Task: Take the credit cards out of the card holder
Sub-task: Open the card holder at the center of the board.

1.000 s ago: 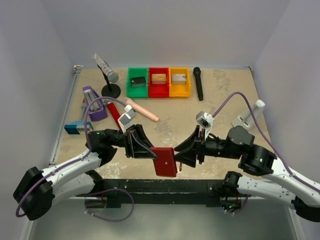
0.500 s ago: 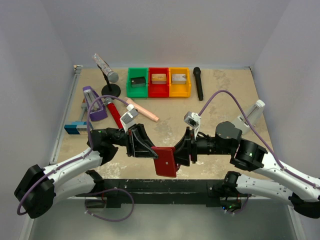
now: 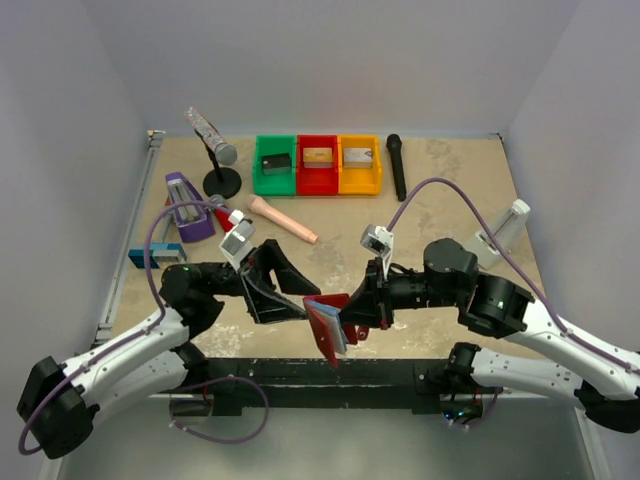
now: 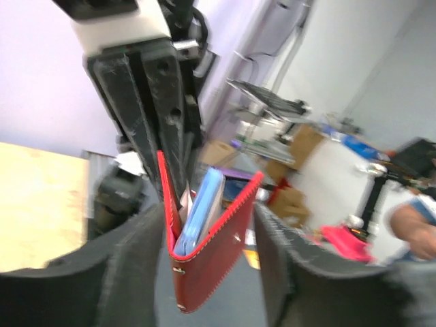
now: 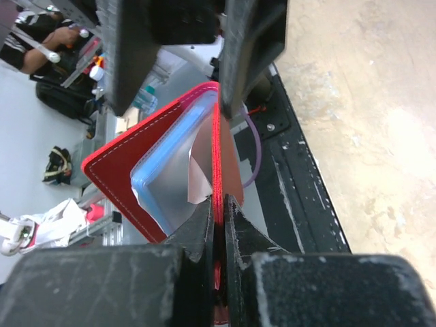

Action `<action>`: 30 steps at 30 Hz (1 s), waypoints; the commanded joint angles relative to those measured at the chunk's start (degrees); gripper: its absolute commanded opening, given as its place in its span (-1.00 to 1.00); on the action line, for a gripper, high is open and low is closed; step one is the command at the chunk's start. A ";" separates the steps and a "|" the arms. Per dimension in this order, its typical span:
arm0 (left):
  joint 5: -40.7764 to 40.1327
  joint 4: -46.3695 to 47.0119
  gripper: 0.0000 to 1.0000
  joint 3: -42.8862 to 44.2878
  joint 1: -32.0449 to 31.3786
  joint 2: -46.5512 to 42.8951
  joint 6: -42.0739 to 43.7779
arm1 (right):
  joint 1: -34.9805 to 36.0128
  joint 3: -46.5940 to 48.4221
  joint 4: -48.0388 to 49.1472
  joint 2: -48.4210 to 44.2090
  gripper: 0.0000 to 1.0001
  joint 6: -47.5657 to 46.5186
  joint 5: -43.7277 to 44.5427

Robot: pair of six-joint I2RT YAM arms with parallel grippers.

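Card holder (image 3: pixel 326 320) half-open, flap in right jaws

Two arms, same build. Left arm (image 3: pixel 130 345) and right arm (image 3: pixel 575 350) have white tube links dotted with small dark screws, with chunky black round joints (image 3: pixel 495 305) between them. A purple cable (image 3: pixel 432 181) loops off each arm. Each wrist carries a white boxy camera block (image 3: pixel 237 240). Left gripper (image 3: pixel 303 306) and right gripper (image 3: pixel 350 322) are black and wedge-shaped, tapering toward the tips. Close up, the left fingers (image 4: pixel 129 279) are dark grey with a rough, grainy surface and blunt rounded ends. The right fingers (image 5: pixel 136 286) have the same grainy dark grey and flat inner faces.
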 commanded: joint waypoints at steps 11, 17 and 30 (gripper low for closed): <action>-25.96 -21.12 1.00 -6.49 0.01 -10.54 8.27 | -0.11 7.89 -11.22 -0.36 -1.00 -2.20 12.19; -25.86 -11.17 1.00 -11.25 -0.08 -9.12 3.60 | -0.11 7.27 -12.19 -0.45 -1.00 0.43 18.52; -26.04 -6.69 1.00 -14.94 -1.31 -11.23 2.55 | -0.98 3.14 -5.87 -2.29 -1.00 4.13 16.69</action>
